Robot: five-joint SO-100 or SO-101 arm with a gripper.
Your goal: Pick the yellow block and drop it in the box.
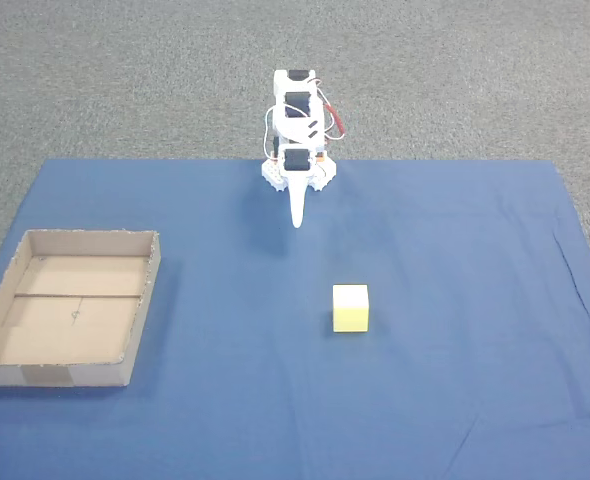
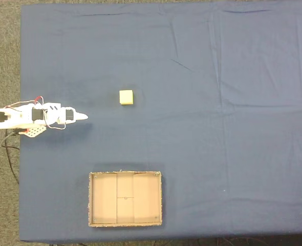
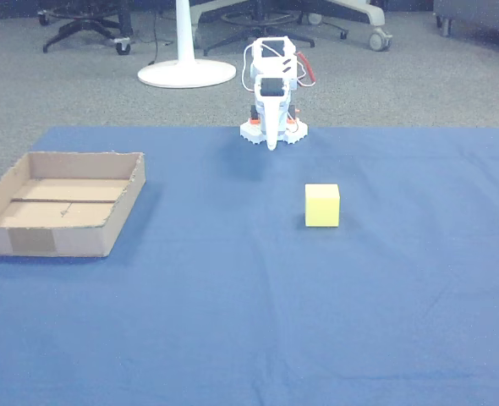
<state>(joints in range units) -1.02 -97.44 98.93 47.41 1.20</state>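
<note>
Yellow block (image 1: 351, 306) sits free on blue cloth (image 1: 455, 300), well apart from gripper (image 1: 297, 220), ahead of its tip and offset right in a fixed view. Fingers together, holding nothing. Box (image 1: 15, 375) lies on the opposite side.

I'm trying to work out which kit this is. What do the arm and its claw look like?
The arm is small and built of white plastic segments with black blocks set into them. Red and white cables loop along its side, and a dark cable trails from its base. The claw is white and tapers to a slim pointed tip.
</note>
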